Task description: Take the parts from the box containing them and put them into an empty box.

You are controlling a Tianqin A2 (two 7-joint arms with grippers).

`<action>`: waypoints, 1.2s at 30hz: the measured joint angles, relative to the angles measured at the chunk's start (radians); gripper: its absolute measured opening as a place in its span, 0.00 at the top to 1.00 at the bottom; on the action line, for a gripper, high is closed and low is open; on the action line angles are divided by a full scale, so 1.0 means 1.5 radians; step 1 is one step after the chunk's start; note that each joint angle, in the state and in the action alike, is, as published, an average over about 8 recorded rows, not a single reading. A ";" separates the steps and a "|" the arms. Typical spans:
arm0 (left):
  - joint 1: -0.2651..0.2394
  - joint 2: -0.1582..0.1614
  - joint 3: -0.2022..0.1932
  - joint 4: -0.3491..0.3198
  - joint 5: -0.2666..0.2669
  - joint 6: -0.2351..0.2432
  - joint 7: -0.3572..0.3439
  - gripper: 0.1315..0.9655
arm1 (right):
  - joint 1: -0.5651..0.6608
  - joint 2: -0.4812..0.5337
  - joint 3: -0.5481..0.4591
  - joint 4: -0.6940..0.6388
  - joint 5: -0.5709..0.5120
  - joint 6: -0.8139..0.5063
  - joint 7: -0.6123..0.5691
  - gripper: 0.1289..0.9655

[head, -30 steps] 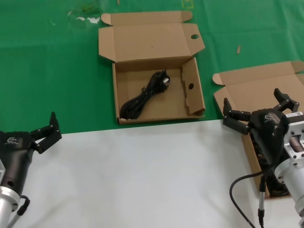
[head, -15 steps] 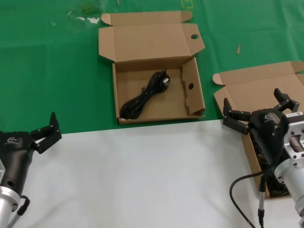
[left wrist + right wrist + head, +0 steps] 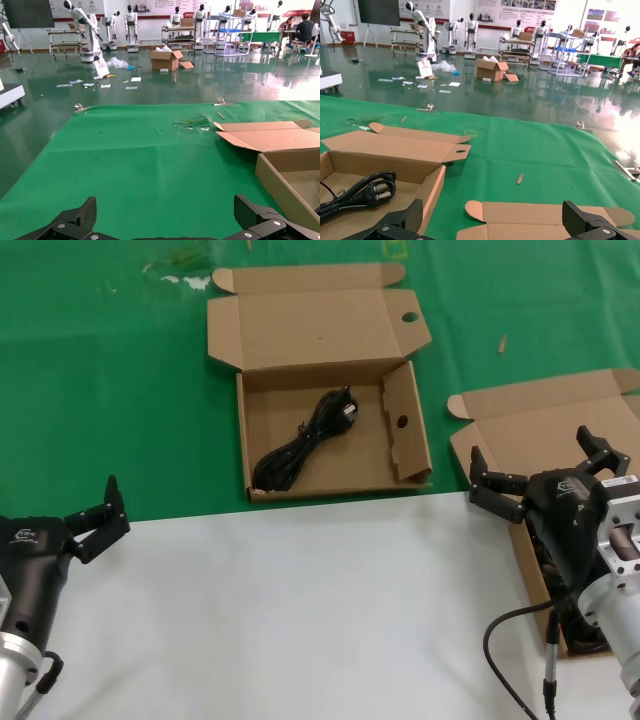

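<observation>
Currently both arms are raised at the far edge of the white sheet (image 3: 300, 610) that overlaps the green table cover (image 3: 110, 390). The right gripper (image 3: 545, 472) hovers over the shallow brown cardboard source box with the rounded corner tab (image 3: 545, 425) on the right, fingers spread wide and holding nothing; the right wrist view confirms the wide gap. The left gripper (image 3: 95, 515) is parked at the left, well apart from both boxes, fingers likewise splayed and empty. One black looped power cord with its plug end (image 3: 300, 445) lies diagonally on the floor of the shallow brown cardboard receiving box with the hole-punched lid flap (image 3: 410, 455) at centre, so that box already holds a part. Dark cable (image 3: 548, 555) shows in the source box beside the right arm, mostly hidden by it; how many cords remain cannot be told. Judgement: the next grasp is pending. Risks: the arm blocks the head view of the cords, so a descent could close on a single loop rather than the whole bundle, which might then uncoil and drag. Wide fingers may also catch the box wall or the standing lid (image 3: 560, 405) and shift the light box. A trailing plug could snag the rim on lift-out.
</observation>
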 joint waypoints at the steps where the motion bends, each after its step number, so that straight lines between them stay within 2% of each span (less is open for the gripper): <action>1: 0.000 0.000 0.000 0.000 0.000 0.000 0.000 0.00 | 0.000 0.000 0.000 0.000 0.000 0.000 0.000 0.00; 36: 0.000 0.000 0.000 0.000 0.000 0.000 0.000 0.00 | 0.000 0.000 0.000 0.000 0.000 0.000 0.000 0.00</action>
